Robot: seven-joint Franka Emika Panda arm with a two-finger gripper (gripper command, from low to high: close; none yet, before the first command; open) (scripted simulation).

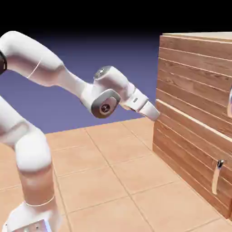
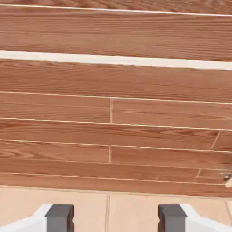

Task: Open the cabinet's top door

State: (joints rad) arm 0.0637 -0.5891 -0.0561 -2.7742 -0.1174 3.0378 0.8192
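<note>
The cabinet (image 1: 190, 131) of reddish-brown planks fills the exterior view's right side. Its top door (image 1: 195, 77) is the upper plank panel, and a bit of its silver handle (image 1: 230, 103) shows at the picture's right edge. My gripper (image 1: 156, 114) sits close to the cabinet's near edge, level with the pale seam under the top door. In the hand view the top door (image 2: 113, 31) lies above that pale seam (image 2: 113, 59). My gripper (image 2: 115, 219) is open there, its two grey fingertips (image 2: 59, 216) wide apart with nothing between them.
Below the seam is a lower plank panel (image 1: 190, 158) with a tan vertical bar handle (image 1: 216, 177), whose end also shows in the hand view as a tan handle tip (image 2: 228, 179). A tan tiled floor (image 1: 113, 181) runs up to the cabinet's base.
</note>
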